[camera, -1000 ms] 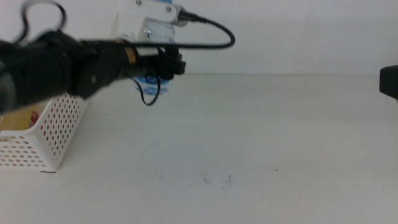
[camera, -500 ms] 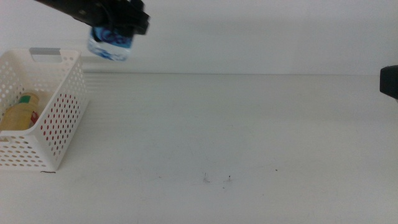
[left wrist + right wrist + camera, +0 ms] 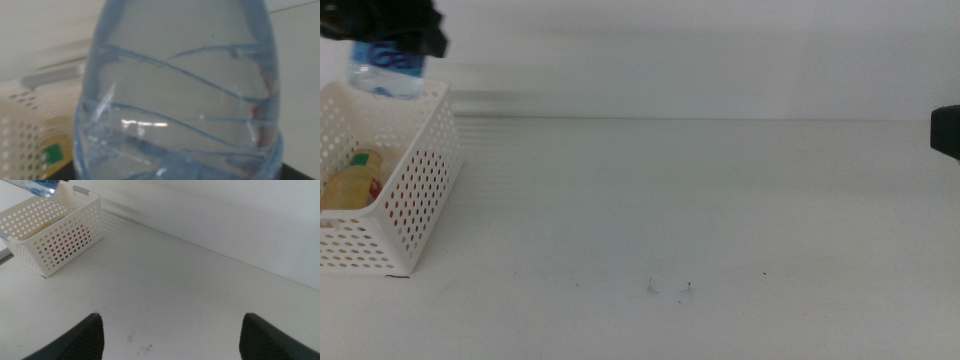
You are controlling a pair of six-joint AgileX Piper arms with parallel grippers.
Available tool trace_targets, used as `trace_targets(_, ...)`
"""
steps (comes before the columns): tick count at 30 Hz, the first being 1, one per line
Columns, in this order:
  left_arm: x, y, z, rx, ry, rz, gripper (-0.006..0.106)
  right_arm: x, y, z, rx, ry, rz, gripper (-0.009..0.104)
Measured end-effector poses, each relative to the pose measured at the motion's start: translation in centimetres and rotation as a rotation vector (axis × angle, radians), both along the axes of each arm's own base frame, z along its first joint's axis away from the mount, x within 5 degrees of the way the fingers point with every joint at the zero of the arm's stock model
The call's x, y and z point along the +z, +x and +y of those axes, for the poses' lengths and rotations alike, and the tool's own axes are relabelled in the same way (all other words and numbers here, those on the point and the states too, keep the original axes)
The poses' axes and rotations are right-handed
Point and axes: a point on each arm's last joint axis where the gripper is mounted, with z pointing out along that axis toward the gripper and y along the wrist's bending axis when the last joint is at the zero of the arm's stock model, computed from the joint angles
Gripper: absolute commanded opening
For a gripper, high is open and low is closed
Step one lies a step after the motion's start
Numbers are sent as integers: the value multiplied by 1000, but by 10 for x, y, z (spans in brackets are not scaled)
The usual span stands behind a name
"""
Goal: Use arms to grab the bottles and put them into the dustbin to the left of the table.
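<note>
Middle view is showing the left gripper (image 3: 382,28) at the top left corner, its dark jaws clamping the clear water bottle (image 3: 386,68) from above. The bottle is hanging with its long axis close to upright, its rounded base pointing down, over the far rim of the dustbin (image 3: 415,180) and not touching anything inside it. The upper part of the bottle is hiding behind the jaws, so the cap end cannot be seen.

The dustbin is sitting at the left edge of the surface (image 3: 700,210), with the grey strip on its far rim (image 3: 81,191) showing in the right wrist view. Inside it the yellow tea bottle (image 3: 350,185) is lying on its side, its long axis running roughly front to back and its green label (image 3: 363,159) facing up; which way its cap is pointing cannot be told. Red is showing through the perforations of the right wall, too hidden to identify.

Left wrist view is filling almost entirely with the water bottle's clear ribbed body (image 3: 180,100), with the dustbin's perforated wall (image 3: 20,145) showing beside it.

The right gripper (image 3: 170,335) is waiting well apart at the right side, its 2 jaws standing wide open over bare surface, holding nothing.
</note>
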Motion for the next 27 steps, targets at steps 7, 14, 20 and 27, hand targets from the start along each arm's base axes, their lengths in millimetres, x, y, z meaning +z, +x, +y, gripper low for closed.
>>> trace_targets(7,-15,9,47,55,1,88,39,0,0,0,0,0,0,90)
trace_targets(14,-52,23,91,133,-8,181,39,0,0,0,0,0,0,90)
trace_targets(20,-79,32,111,175,-25,247,39,0,0,0,0,0,0,90)
trace_targets(27,-106,43,116,177,-41,303,42,0,0,0,0,0,0,90)
